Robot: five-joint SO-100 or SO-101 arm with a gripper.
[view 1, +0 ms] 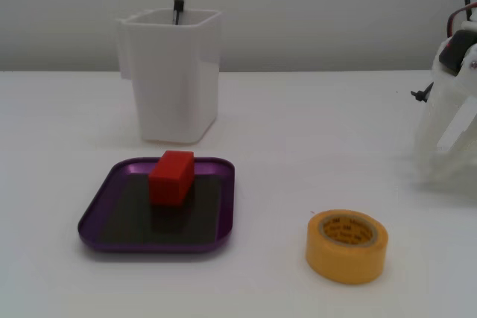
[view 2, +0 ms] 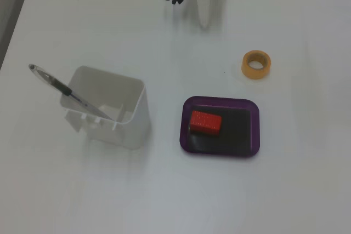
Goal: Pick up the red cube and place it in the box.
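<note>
Your small bright red oblong plastic block (view 2: 205, 123) sits flat on the dark floor of the shallow purple metal tray (view 2: 249, 105), toward the tray's left side in the top-down fixed view, nothing touching it. The placing looks done to me. Your white two-finger gripper (view 2: 204, 19) is parked at the table's far edge, well apart from the tray, fingers together as far as I can judge, holding nothing. The step in hand is simply finishing clean: keep the arm tucked, and avoid the yellow tape roll (view 2: 256, 64), the nearest thing to it. The tall white square container (view 1: 173, 72) with its pen (view 2: 64, 89) stands clear.
</note>
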